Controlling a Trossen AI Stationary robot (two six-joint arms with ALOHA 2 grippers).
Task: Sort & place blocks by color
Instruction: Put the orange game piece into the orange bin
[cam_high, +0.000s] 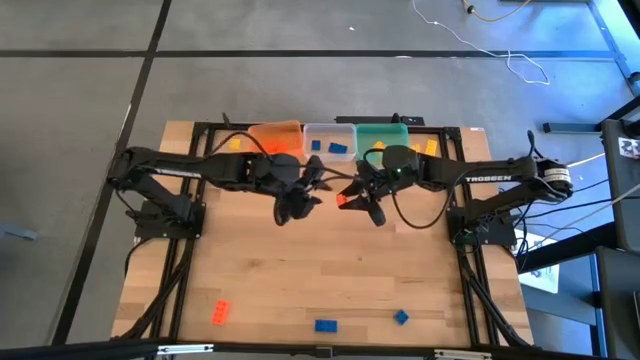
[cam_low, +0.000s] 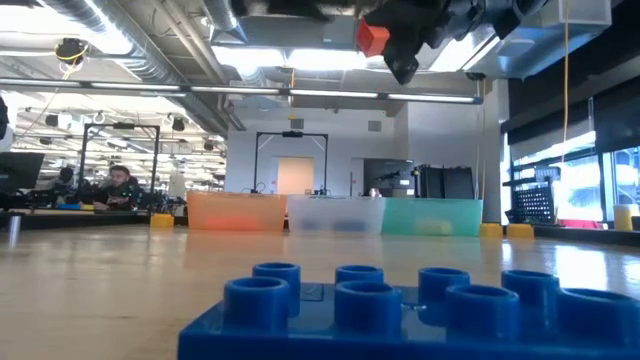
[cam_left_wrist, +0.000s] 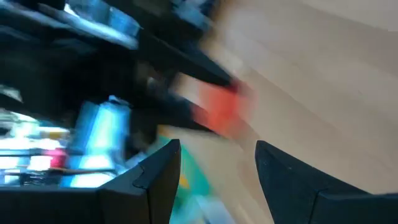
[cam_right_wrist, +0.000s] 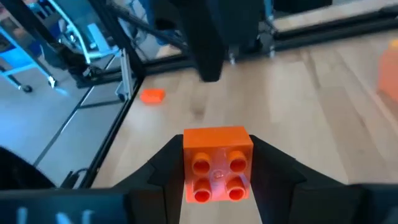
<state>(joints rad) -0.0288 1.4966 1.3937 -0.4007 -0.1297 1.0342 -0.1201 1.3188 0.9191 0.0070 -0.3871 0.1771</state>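
Note:
My right gripper is shut on an orange block above the table's middle, just near of the tubs; the block also shows in the high view and the low view. My left gripper is open and faces it from the left, a short gap away, touching nothing. In the left wrist view the orange block is blurred ahead of the fingers. Loose on the table near the near edge lie an orange block and two blue blocks. My right gripper pinches the orange block by two opposite side walls between its two fingers, the studded face turned toward the wrist camera. The fingers come from the table's right, pointing left. The block is lifted clear, high above the table.
Three tubs stand in a row at the far edge: orange, clear holding blue blocks, and green. Yellow blocks lie beside them. A blue block fills the low view's foreground. People sit in the room beyond.

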